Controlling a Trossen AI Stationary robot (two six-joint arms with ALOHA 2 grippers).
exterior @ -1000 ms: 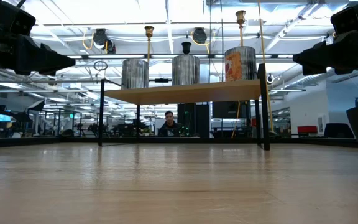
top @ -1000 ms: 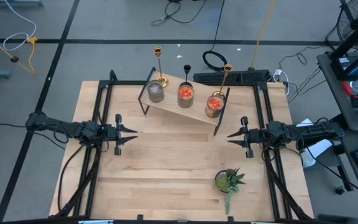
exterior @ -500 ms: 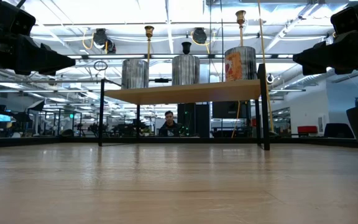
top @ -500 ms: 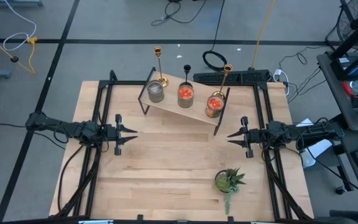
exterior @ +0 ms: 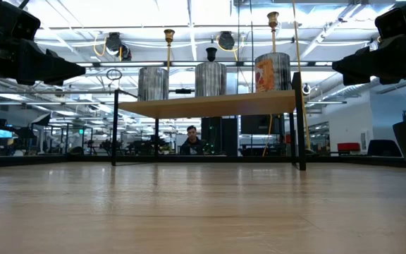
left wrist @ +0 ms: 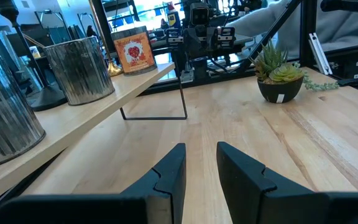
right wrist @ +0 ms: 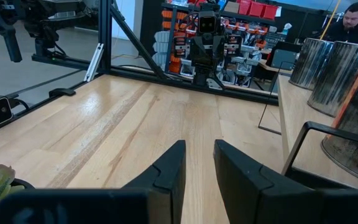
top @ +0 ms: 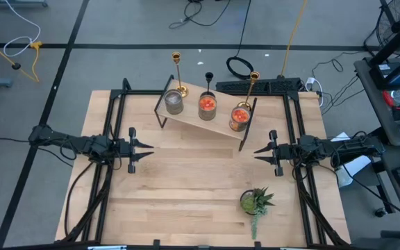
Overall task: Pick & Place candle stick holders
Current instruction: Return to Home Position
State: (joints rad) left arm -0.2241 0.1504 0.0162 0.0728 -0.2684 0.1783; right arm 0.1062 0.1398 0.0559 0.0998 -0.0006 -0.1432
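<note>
A slanted wooden shelf (top: 203,119) on black legs stands at the table's far middle. On or beside it stand two tall gold candlesticks (top: 177,73) (top: 251,87), a short black one (top: 209,82), a grey cup (top: 174,103) and two orange-red cups (top: 207,105) (top: 239,116). My left gripper (top: 150,147) hovers at the table's left, pointing right. My right gripper (top: 255,152) hovers at the right, pointing left. Both are empty, with a narrow gap between the fingers, as both wrist views show (left wrist: 201,152) (right wrist: 199,149).
A green potted plant (top: 255,202) stands at the near right of the table. Black frame rails (top: 113,104) (top: 294,104) run along both sides. Bare wood lies between the two grippers and in front of the shelf. A person sits in the room beyond (exterior: 192,139).
</note>
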